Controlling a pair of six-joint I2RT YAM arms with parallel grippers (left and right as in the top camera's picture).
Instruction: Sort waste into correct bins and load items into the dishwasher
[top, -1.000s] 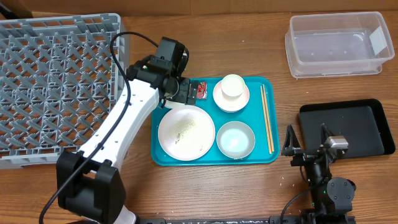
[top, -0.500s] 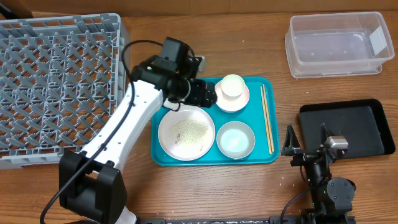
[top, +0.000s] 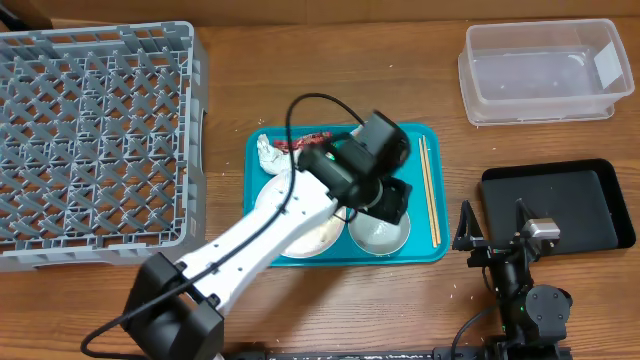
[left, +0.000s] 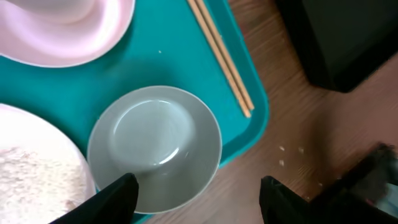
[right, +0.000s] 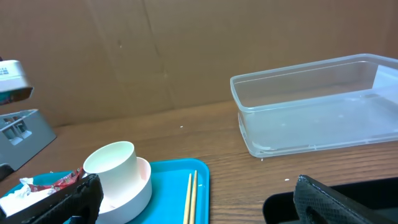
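My left gripper (top: 392, 203) is open and empty, high over the empty white bowl (top: 378, 228) at the near right of the teal tray (top: 440, 250). In the left wrist view the fingers (left: 199, 200) straddle that bowl's (left: 155, 149) near rim. The plate with rice (top: 300, 228) lies left of it, partly under my arm. The chopsticks (top: 428, 190) lie along the tray's right side. The red wrapper (top: 305, 143) and the tissue (top: 268, 155) lie at the tray's far left. The cup (right: 112, 163) stands in the second bowl (right: 138, 186). My right gripper (right: 205, 208) is open and empty.
The grey dish rack (top: 95, 130) fills the left of the table. The clear tub (top: 545, 70) stands at the far right and the black tray (top: 555, 205) is in front of it. My right arm rests left of the black tray.
My left gripper has swung from the tray's far left corner, by the wrapper, to the near-right bowl. The wrapper and tissue now lie uncovered. The right arm has not moved.
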